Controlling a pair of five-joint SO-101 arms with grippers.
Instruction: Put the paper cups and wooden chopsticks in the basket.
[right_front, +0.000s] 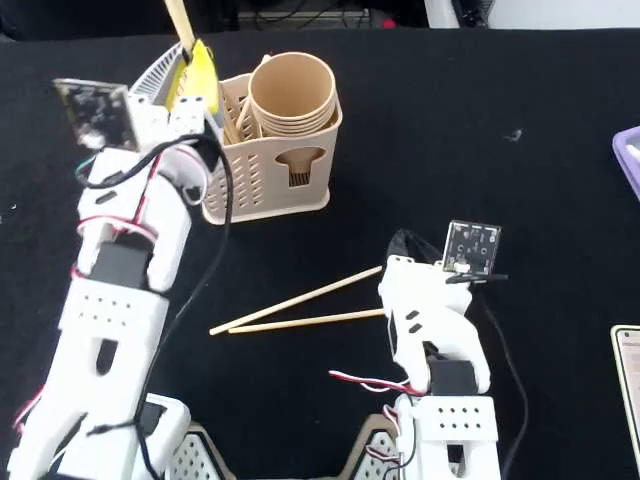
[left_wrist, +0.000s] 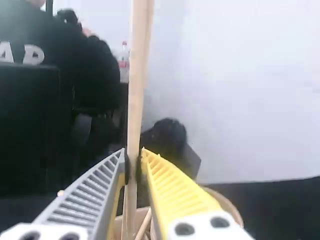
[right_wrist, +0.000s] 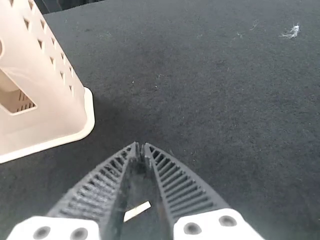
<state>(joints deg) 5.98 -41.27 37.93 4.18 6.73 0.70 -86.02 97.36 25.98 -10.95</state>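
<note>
**Overhead, one chopstick is hanging above the basket**

The beige plastic basket (right_front: 270, 170) is standing on the black cloth desk (right_front: 480, 150). Its walls are pierced with rows of small slots, and a keyhole-shaped cut-out is showing on its front. A nested stack of tan paper cups (right_front: 292, 95) is sitting upright in one section, rims rising above the wall. Thin wooden sticks (right_front: 243, 118) are leaning in the section beside them.

The left gripper (right_front: 183, 60) is hanging over the basket's edge on the side away from the cups. Its ribbed grey finger and ribbed yellow finger are pinching a single chopstick (left_wrist: 136, 100), a pale, straight, smooth wooden rod standing nearly upright, its lower end pointing down into the basket.

Two loose chopsticks (right_front: 300, 298) are lying flat on the desk near the basket, close together at one end and spreading slightly toward the right arm.

The right gripper (right_wrist: 139, 146) is resting low over the cloth, its dark ribbed fingers meeting at the tips. A pale sliver is showing in the gap behind them; what it is cannot be told.
</note>
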